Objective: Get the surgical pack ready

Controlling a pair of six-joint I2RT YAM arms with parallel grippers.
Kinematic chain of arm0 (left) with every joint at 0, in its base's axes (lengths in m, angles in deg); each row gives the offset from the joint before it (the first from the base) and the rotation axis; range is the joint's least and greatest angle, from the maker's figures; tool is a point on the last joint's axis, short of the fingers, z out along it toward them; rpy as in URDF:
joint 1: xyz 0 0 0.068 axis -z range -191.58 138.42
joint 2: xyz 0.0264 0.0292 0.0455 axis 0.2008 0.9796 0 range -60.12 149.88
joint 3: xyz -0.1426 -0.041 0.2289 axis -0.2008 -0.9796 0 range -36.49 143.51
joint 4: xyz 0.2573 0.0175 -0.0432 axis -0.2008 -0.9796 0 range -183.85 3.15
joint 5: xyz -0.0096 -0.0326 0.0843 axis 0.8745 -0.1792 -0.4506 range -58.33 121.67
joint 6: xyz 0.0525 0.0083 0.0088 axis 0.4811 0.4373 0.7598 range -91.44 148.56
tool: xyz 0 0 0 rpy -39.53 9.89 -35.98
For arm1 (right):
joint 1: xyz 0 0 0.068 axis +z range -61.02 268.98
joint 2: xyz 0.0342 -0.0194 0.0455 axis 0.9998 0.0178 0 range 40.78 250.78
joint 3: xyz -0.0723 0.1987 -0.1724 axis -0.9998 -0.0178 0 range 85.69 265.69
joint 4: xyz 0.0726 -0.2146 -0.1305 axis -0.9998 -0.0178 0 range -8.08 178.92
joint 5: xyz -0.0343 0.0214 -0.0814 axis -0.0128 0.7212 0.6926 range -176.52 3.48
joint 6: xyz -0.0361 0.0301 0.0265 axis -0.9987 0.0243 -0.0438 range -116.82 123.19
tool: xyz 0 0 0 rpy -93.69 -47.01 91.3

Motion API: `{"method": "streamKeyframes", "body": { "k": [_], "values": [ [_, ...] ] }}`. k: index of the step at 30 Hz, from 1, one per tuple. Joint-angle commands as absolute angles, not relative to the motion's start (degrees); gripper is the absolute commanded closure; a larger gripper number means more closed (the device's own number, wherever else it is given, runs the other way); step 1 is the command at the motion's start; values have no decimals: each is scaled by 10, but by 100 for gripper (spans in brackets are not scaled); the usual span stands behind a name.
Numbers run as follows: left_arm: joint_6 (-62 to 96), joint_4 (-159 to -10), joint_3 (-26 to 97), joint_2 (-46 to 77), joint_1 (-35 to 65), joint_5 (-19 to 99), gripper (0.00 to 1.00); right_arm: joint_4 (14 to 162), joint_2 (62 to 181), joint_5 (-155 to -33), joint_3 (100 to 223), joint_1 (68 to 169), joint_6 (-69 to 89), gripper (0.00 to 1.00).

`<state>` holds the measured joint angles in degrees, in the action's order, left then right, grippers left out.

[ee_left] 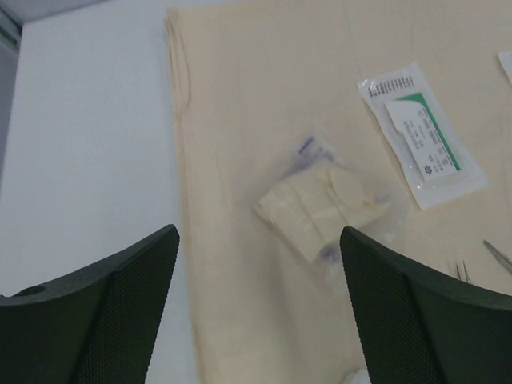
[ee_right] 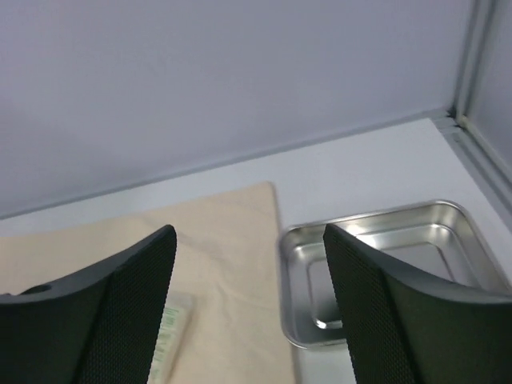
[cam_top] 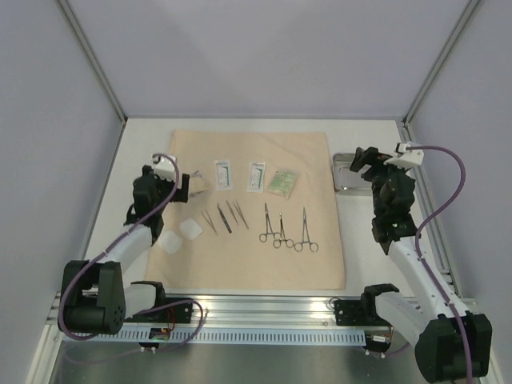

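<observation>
Both sets of jaws are spread and hold nothing. The tan cloth sheet (ee_left: 240, 96) lies under the left jaws. On it, a clear packet of gauze pads (ee_left: 324, 204) sits ahead of the gap, closer to the right-hand finger, and a white packet (ee_left: 422, 136) with a green label lies beyond that finger.

The danger here is the fabric. If we close low on the thin, slippery clear packet, we judge the fingers may gather the sheet too. A lift would then tug the sheet and scatter the clamps (cam_top: 282, 228) and tweezers (cam_top: 224, 216) lined up on it.

The right jaws hover with the steel tray (ee_right: 376, 218) ahead of and below the right-hand finger, and the sheet's edge ahead of the gap. The tray is shallow and shiny, so a pinch on its rim could slip or tip it. We cannot tell from the wrist view whether the rim touches the sheet. If it does, sliding the tray across the surface could rumple that corner.
</observation>
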<state>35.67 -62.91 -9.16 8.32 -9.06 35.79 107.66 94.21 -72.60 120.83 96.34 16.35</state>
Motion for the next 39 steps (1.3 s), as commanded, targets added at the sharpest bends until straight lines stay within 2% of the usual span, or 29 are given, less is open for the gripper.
{"method": "streamKeyframes", "body": {
  "k": [1,2,3,5,9,11,12,14,17,20,31,39],
  "values": [
    [438,-1069,158,119,-96,437,20,914,961,-886,1311,967,219,24],
    [449,-1140,198,129,-96,477,31,874,969,-914,1325,978,223,31],
    [460,-1251,248,136,-96,493,32,859,982,-917,1339,991,230,32],
    [474,-1369,273,135,-96,509,32,828,996,-904,1360,1041,228,32],
    [511,-1482,244,111,-112,480,32,803,1018,-876,1376,1135,207,30],
    [532,-1505,240,104,-155,484,35,801,1031,-884,1380,1180,200,31],
    [538,-1514,255,110,-213,497,36,801,1046,-891,1380,1195,197,31],
    [557,-1523,267,140,-246,512,38,799,1062,-902,1383,1218,187,31],
    [605,-1515,252,183,-249,472,41,825,1088,-929,1370,1251,189,32],
    [632,-1514,237,232,-249,488,49,834,1115,-936,1364,1269,184,33],
    [611,-1449,228,314,-235,503,49,856,1176,-973,1355,1276,189,36],
    [597,-1392,207,362,-196,435,51,855,1190,-980,1358,1280,194,38]
  ]
}}
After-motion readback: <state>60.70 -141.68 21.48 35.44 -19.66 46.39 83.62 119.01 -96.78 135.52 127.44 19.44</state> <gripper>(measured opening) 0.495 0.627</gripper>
